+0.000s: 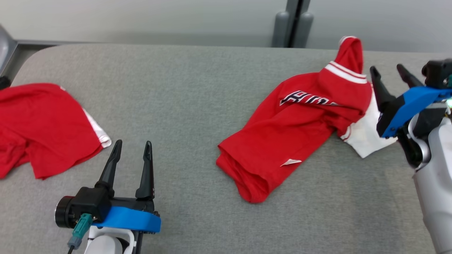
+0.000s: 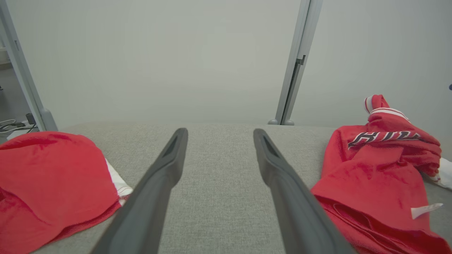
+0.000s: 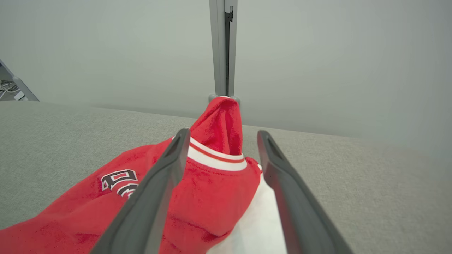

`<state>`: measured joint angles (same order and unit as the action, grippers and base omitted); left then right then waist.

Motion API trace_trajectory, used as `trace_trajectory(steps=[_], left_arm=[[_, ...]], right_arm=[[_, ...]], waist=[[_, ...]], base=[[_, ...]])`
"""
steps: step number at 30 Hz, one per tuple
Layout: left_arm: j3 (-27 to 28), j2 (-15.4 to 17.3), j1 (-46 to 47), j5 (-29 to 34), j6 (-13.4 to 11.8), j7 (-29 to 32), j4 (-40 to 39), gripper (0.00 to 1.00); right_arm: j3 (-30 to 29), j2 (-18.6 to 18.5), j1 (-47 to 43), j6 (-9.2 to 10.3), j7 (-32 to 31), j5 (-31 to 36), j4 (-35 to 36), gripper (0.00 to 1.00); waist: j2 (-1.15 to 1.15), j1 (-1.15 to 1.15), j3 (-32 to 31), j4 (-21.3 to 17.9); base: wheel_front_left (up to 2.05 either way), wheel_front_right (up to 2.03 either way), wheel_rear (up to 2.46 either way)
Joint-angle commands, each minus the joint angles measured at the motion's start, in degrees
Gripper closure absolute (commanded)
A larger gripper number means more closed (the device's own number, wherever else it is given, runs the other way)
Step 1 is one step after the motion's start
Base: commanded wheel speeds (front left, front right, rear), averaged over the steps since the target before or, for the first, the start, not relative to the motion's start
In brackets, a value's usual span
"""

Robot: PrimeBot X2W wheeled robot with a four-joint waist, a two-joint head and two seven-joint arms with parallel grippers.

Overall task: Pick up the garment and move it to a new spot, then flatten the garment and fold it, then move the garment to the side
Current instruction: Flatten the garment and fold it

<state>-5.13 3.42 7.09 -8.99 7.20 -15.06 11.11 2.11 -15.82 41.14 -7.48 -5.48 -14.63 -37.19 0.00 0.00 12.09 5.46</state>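
A crumpled red garment (image 1: 293, 130) with white trim and dark lettering lies on the grey table (image 1: 183, 88), right of centre. One end of it stands up in a peak near the far edge. My right gripper (image 1: 387, 68) is open just right of that peak, holding nothing. In the right wrist view the garment (image 3: 212, 190) lies under and ahead of the spread right gripper (image 3: 223, 133). My left gripper (image 1: 133, 144) stands open at the lower left, empty, over bare table. In the left wrist view the left gripper (image 2: 219, 132) points at the far edge, with the garment (image 2: 374, 165) off to the right.
A second red garment (image 1: 42, 123) with a white edge lies at the table's left side, also seen as a red garment (image 2: 53, 169) in the left wrist view. A grey post (image 1: 293, 24) and a pale wall stand behind the far edge.
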Motion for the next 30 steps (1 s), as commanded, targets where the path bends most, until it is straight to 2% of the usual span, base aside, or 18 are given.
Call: trace_trajectory(steps=[1, 5, 10, 17, 21, 30], left_arm=[[0.3, 0.2, -0.48, 0.35, 0.26, -0.17, 0.04, 0.0], [1.02, 0.33, -1.89, 0.42, 0.16, -0.17, 0.24, 0.0], [1.74, 0.39, -3.3, 0.44, -0.05, -0.17, 0.48, 0.0], [1.8, 0.32, -4.17, 0.56, -0.04, -0.16, 0.95, 0.0], [1.99, 0.26, -4.44, 0.5, -0.02, -0.17, 1.04, 0.0], [3.35, 0.39, -5.42, 0.35, -0.66, -0.17, 1.47, 0.0]], right_arm=[[0.25, -0.22, -1.81, -0.03, 0.58, -0.53, 1.29, 0.0], [0.37, 0.19, -7.4, -0.03, 2.39, -0.63, 5.61, 0.0], [-3.01, 1.79, -16.02, -0.03, 6.27, 2.01, 12.71, 0.0], [-8.91, 8.31, -28.76, -0.01, 10.71, 5.79, 23.77, 0.0], [-9.92, 11.2, -35.32, -0.03, 10.88, 7.39, 29.52, 0.0], [-9.36, 12.89, -41.7, -0.03, 10.01, 9.61, 35.74, 0.0]], waist=[[0.0, 0.0, -1.8, -1.85], [0.0, 0.0, -3.81, -3.92], [0.0, 0.0, -5.48, -5.79], [0.0, 0.0, -6.76, -6.49], [0.0, 0.0, -7.14, -6.7], [0.0, 0.0, -7.38, -7.54]], base=[[0.0, 0.0, 0.0], [0.0, 0.0, 0.0], [0.0, 0.0, 0.0], [0.0, 0.0, 0.0], [0.0, 0.0, 0.0], [0.0, 0.0, 0.0]])
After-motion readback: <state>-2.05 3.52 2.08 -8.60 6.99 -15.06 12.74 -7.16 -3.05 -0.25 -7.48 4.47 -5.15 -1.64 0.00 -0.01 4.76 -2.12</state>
